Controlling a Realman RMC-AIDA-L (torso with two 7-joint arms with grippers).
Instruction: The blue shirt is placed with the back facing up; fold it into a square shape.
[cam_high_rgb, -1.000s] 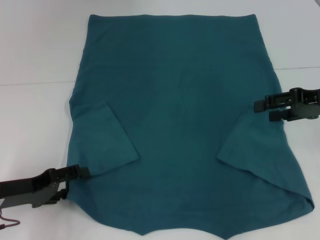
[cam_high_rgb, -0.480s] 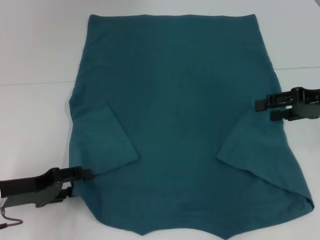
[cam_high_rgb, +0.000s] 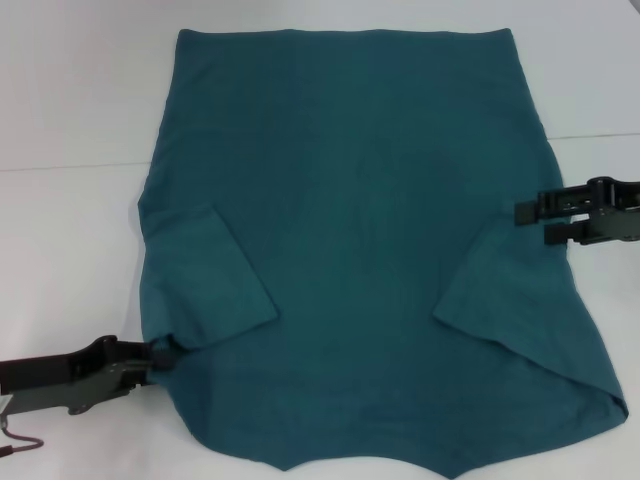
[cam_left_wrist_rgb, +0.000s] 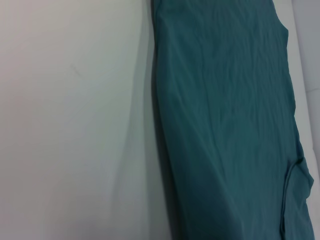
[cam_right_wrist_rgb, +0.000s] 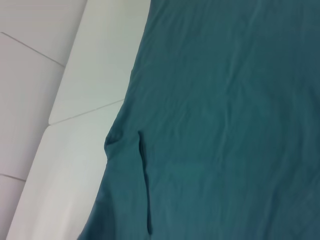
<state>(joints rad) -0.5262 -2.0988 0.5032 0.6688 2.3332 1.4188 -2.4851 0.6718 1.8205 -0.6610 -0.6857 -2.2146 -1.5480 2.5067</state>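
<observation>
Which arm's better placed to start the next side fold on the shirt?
Left, probably. The left gripper already touches the blue shirt edge below the folded-in sleeve; the right gripper hovers above the opposite edge.

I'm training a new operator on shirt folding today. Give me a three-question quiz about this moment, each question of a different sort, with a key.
1. True or false: both sleeves of the blue shirt are already folded in over its body.
2. Which claw touches the shirt's edge near its folded sleeve? A) the left claw B) the right claw C) neither
3. Fill in: the shirt lies on a ____ table.

Key: 1 true; 2 A; 3 white.
</observation>
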